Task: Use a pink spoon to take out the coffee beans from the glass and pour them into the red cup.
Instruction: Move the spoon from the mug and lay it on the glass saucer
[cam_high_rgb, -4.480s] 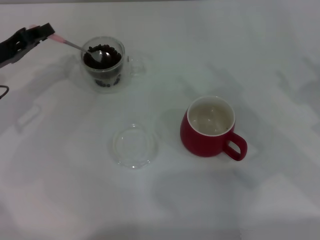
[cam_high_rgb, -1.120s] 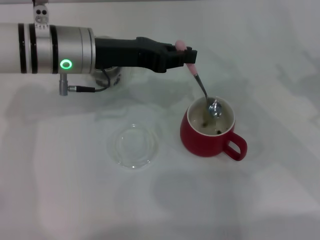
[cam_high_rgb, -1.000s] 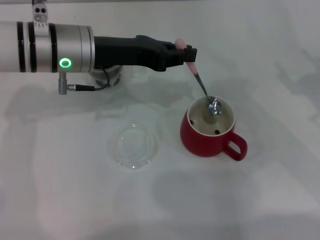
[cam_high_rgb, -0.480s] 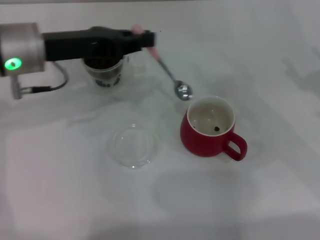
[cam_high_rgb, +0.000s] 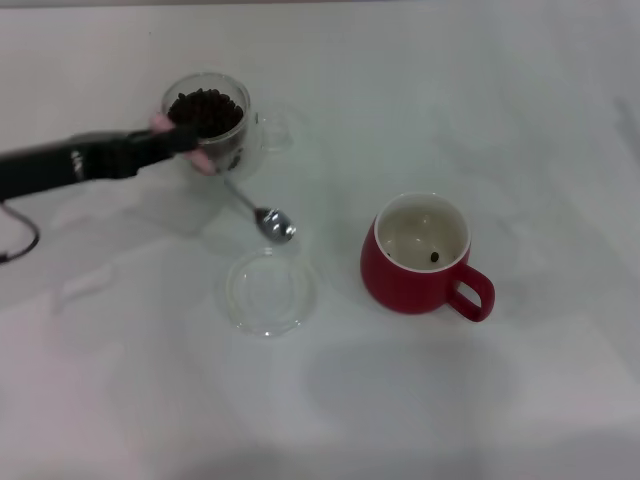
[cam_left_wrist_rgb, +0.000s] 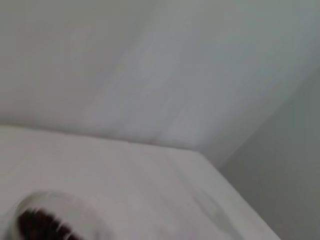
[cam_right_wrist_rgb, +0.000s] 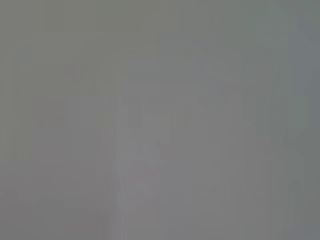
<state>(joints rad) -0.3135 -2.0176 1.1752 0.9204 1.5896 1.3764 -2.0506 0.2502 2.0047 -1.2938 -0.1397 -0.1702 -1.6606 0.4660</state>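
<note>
Left gripper (cam_high_rgb: 178, 141) carrying the pink spoon (cam_high_rgb: 240, 197) beside the glass (cam_high_rgb: 208, 125)

The gripper is clamping the spoon's pink handle – its metal bowl is hanging between the glass and a clear dish (cam_high_rgb: 270, 292). Coffee beans (cam_high_rgb: 206, 107) are filling the glass; one bean is lying in the red cup (cam_high_rgb: 422, 254), well apart on the white table (cam_high_rgb: 500, 120)

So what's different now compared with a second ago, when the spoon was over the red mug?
The left gripper has swung the pink-handled metal spoon away from the glossy red ceramic cup and back beside the clear glass mug of dark coffee beans; its bowl now hangs near the flat clear glass dish. A bean lies in the cup. Cup, glass and dish stayed put.
</note>
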